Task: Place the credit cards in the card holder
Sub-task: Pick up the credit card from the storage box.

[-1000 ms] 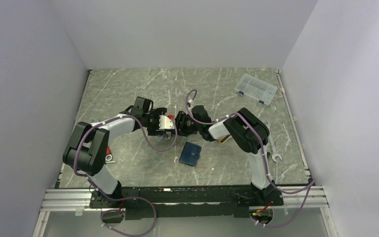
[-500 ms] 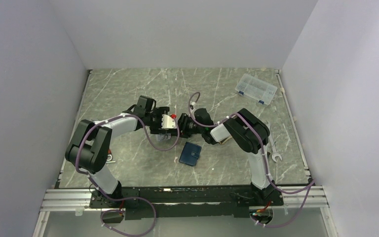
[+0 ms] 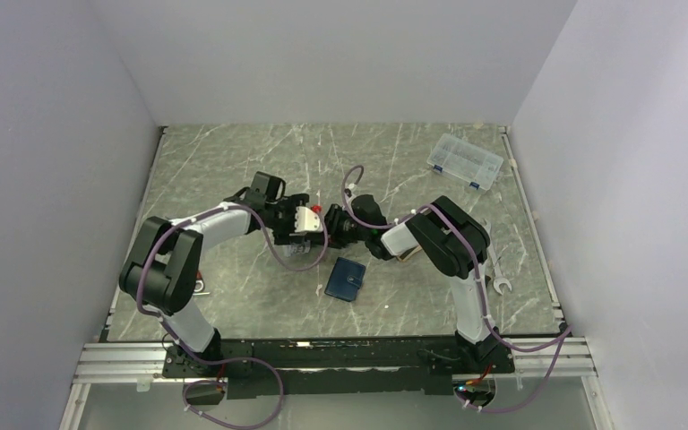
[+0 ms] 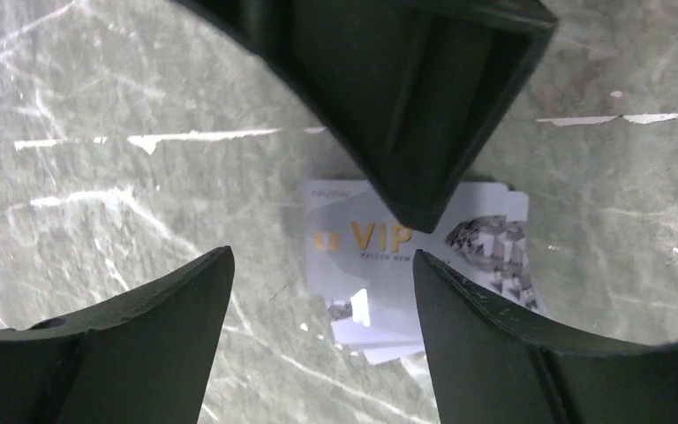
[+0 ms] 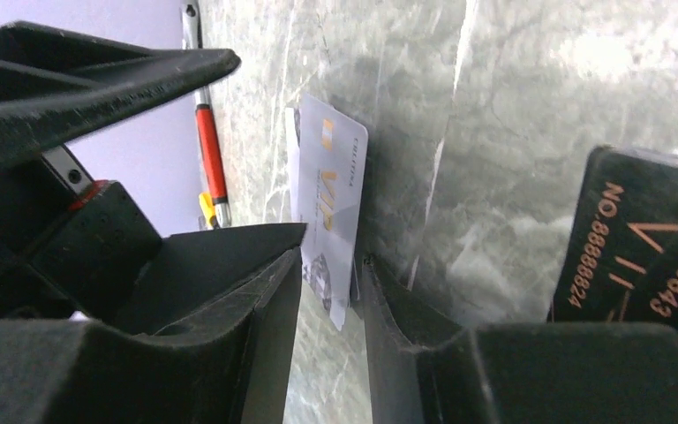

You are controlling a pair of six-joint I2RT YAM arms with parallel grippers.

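A silver VIP credit card (image 4: 380, 265) lies on the marble table, with a second white card (image 4: 393, 352) peeking out under its near edge. My left gripper (image 4: 322, 265) is open just above the table, its fingers on either side of the card's left part. My right gripper (image 5: 331, 265) is narrowly open, with the VIP card's (image 5: 331, 199) edge between its fingers; a gap still shows. The two grippers meet tip to tip in the top view, left (image 3: 309, 233) and right (image 3: 336, 231). The navy card holder (image 3: 347, 279) lies closed just in front of them.
A flat black card with orange numbers (image 5: 640, 256) lies beside my right gripper. A red-handled screwdriver (image 5: 212, 150) lies at the left. A clear plastic box (image 3: 466, 161) sits at the back right and a wrench (image 3: 500, 285) by the right arm.
My left gripper has barely moved, still up against the right gripper over the cards. The right arm shifted only slightly. The card holder has not moved.
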